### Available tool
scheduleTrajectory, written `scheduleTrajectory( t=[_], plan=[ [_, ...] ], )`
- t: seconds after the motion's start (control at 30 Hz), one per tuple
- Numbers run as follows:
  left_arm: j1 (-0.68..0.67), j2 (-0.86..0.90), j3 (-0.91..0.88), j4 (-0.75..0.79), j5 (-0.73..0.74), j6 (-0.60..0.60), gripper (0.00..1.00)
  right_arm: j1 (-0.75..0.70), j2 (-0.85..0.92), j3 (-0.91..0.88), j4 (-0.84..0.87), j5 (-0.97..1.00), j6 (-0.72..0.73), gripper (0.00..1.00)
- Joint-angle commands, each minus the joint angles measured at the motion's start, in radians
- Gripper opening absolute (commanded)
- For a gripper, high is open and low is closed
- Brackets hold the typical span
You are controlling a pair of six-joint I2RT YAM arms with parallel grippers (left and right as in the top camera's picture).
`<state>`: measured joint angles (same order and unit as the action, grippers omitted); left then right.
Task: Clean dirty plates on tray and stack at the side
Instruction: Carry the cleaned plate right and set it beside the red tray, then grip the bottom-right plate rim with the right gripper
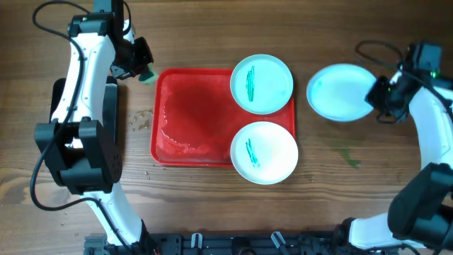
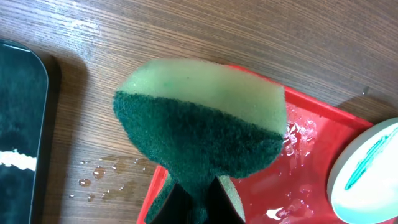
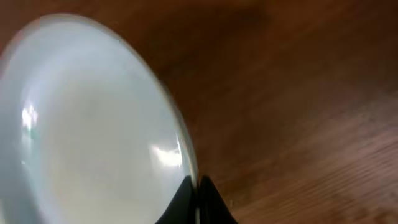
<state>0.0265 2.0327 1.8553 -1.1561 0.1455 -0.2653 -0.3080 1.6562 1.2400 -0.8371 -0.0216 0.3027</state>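
Plates are showing in three spots as you look down from above. The first smeared plate [image 1: 262, 83] is resting at the 1 o'clock corner of the red tray [image 1: 191, 117], and the second smeared plate [image 1: 264, 152] is lying at its 5 o'clock corner, overhanging the rim. Both are carrying teal streaks in the middle. The clean plate [image 1: 340, 92] is being held above the counter [image 1: 212, 205] at 3 o'clock from the tray, apart from it.

Around them, water is pooling on the tray's bare floor, and water droplets [image 1: 141, 120] are dotting the counter at the tray's 9 o'clock side. A faint green stain [image 1: 348, 154] is showing at 6 o'clock from the clean plate. A black tray [image 2: 22, 124] is lying beyond the droplets, partly under your left arm. Nothing is standing between the two smeared plates and either arm.

Your left end effector [image 1: 141, 65] is hovering at the tray's 11 o'clock corner, its fingers pressed together on a green sponge [image 2: 199, 124], dark scrubbing side facing the wrist camera. Your right end effector [image 1: 380, 92] is pinching the clean plate's rim at that plate's 3 o'clock edge.
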Motion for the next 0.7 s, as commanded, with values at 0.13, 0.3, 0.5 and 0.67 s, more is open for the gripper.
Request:
scheduleTrajectory(
  t=[0.13, 0.3, 0.5, 0.67],
  plan=[
    [-0.002, -0.023, 0.01, -0.012, -0.009, -0.013, 0.04, -0.026, -0.002, -0.365, 0.37, -0.053, 0.022, 0.17],
    [-0.026, -0.023, 0.01, 0.013, -0.01, -0.013, 0.04, -0.026, -0.026, -0.255, 0.199, -0.289, -0.015, 0.38],
    [-0.035, -0.023, 0.01, 0.018, -0.01, -0.013, 0.04, 0.099, -0.151, -0.16, -0.072, -0.339, -0.052, 0.49],
    [-0.038, -0.023, 0.01, 0.018, -0.009, -0.013, 0.04, 0.291, -0.147, -0.262, -0.084, -0.339, -0.09, 0.5]
  ],
)
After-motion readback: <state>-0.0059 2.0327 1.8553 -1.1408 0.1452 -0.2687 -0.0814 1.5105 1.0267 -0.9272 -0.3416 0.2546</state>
